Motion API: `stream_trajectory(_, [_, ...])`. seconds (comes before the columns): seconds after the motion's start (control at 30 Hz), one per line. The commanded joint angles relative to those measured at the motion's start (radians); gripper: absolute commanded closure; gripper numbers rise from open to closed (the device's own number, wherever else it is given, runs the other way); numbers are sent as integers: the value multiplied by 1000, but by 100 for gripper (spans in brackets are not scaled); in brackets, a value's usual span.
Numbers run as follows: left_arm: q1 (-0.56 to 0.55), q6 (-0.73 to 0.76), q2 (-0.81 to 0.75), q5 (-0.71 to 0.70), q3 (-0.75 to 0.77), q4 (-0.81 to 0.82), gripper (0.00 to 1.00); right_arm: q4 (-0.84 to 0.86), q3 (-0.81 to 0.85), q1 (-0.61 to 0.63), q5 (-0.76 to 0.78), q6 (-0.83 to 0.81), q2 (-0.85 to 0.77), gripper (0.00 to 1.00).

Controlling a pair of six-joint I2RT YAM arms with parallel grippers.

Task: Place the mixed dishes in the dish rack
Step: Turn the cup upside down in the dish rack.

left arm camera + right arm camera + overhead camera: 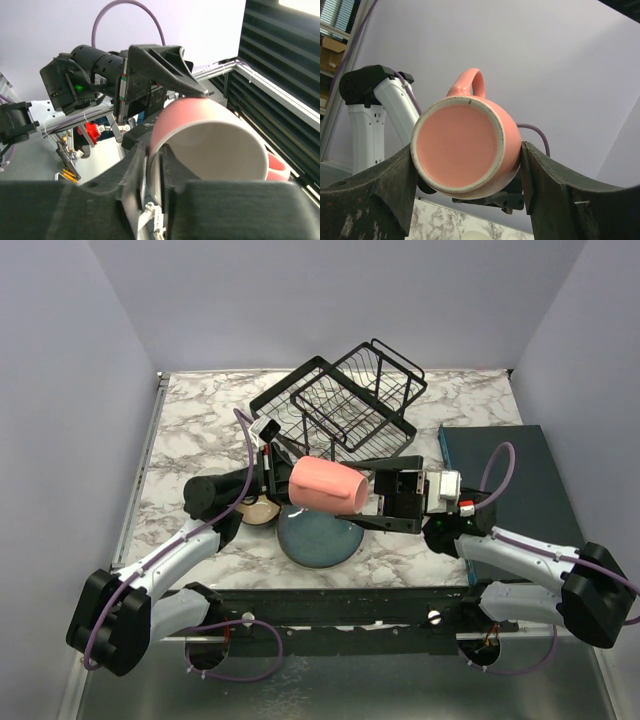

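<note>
While it hangs sideways, pink mug point(325, 485): gripped at both ends
Left gripper point(154, 170): jaws pinched on rim
Right gripper point(466, 160): jaws clamped round base

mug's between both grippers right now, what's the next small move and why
Probably open the left gripper fully and back it off the rim: the right gripper already clasps the pink mug on both sides, so it looks able to carry it alone to the dish rack.
</note>
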Motion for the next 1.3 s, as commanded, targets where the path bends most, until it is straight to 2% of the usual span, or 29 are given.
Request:
stream_trajectory(0.0, [3,-4,7,-42,-25,-21,69,200,-3,23,4,-23,-66,83])
stream_trajectory(0.07, [5,-2,6,-43,-35,-23,62,156,-10,23,16,-42,-91,84])
stream_trajectory(0.17, [4,4,3,-42,-44,-25,58,123,-26,23,35,-62,-123,86])
stream_trajectory(0.47, [7,17,2,-37,-48,-33,56,61,-51,23,65,-88,-162,89])
stream_trajectory(0.63, [22,35,-22,-18,-49,-69,55,-89,-62,23,113,-140,-221,91])
stream_trajectory(0.83, [53,138,-74,-5,-43,-233,54,-265,-78,22,158,-205,-311,91])
stream_trajectory(1.03, [87,195,-76,21,-31,-298,53,-480,-77,23,237,-257,-400,94])
stream_trajectory(1.27, [110,450,-107,20,27,-649,53,-832,-28,23,365,-323,-502,95])
